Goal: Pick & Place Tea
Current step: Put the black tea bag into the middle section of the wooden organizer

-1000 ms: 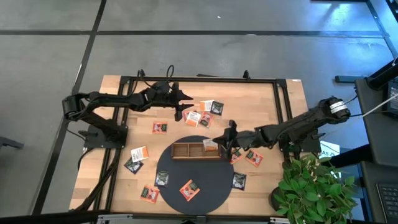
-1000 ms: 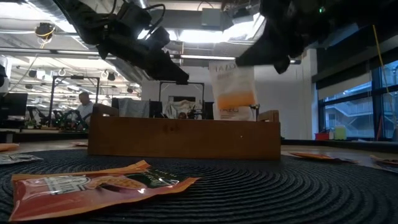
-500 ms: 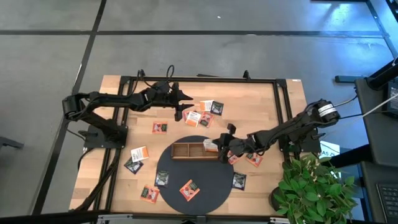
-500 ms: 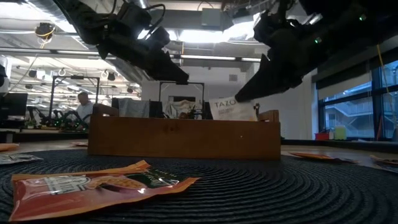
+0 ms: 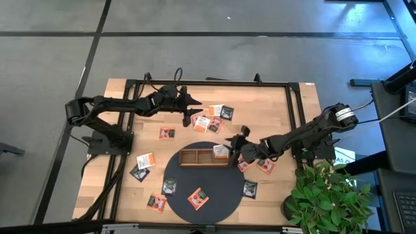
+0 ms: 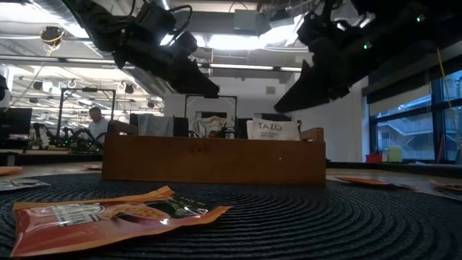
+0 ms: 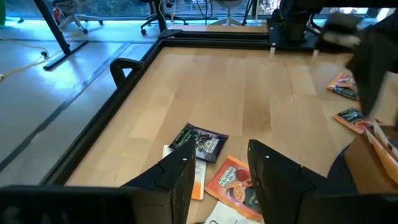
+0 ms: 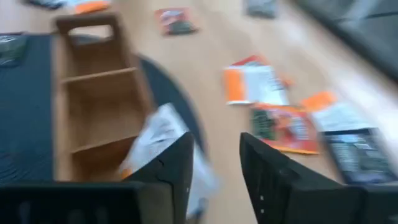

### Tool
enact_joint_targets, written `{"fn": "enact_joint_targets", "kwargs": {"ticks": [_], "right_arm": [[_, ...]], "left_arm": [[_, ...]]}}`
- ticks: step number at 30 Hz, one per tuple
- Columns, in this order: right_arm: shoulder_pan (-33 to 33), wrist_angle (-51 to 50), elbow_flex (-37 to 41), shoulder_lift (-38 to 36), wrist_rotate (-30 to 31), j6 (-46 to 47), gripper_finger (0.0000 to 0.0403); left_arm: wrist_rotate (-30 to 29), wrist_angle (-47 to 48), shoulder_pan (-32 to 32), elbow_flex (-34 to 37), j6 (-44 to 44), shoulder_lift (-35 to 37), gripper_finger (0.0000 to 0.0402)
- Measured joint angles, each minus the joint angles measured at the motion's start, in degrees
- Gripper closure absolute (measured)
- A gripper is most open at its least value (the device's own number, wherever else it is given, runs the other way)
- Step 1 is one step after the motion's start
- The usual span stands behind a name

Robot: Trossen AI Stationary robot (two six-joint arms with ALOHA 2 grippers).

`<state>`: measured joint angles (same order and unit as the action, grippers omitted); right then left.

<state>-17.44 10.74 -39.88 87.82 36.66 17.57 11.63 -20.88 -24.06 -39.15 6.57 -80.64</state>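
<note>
over tray (image 5: 195, 158): left and middle compartments open | right compartment: white sachet (image 5: 220, 151), right gripper (image 5: 235, 140) just above | sachets between tray and table's left rail

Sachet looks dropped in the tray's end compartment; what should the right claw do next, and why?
Probably lift clear and go for another loose sachet. The right claw stands open above the tray, and the white sachet sits free in the end compartment, with an orange sachet lying nearby.
</note>
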Motion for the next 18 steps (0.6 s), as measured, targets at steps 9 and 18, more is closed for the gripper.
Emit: {"fn": "enact_joint_targets", "kwargs": {"ticks": [9, 18], "right_arm": [[10.91, -3.76, 0.0, -9.24, -11.23, 3.25, 0.0254], [26.66, -5.71, -0.02, -9.18, -22.6, 4.47, 0.0254]], "left_arm": [[-0.09, -8.01, 3.85, -0.44, 1.13, -5.95, 0.0258], [-7.18, -7.72, 4.07, -9.4, 0.0, -19.97, 0.0258]]}}
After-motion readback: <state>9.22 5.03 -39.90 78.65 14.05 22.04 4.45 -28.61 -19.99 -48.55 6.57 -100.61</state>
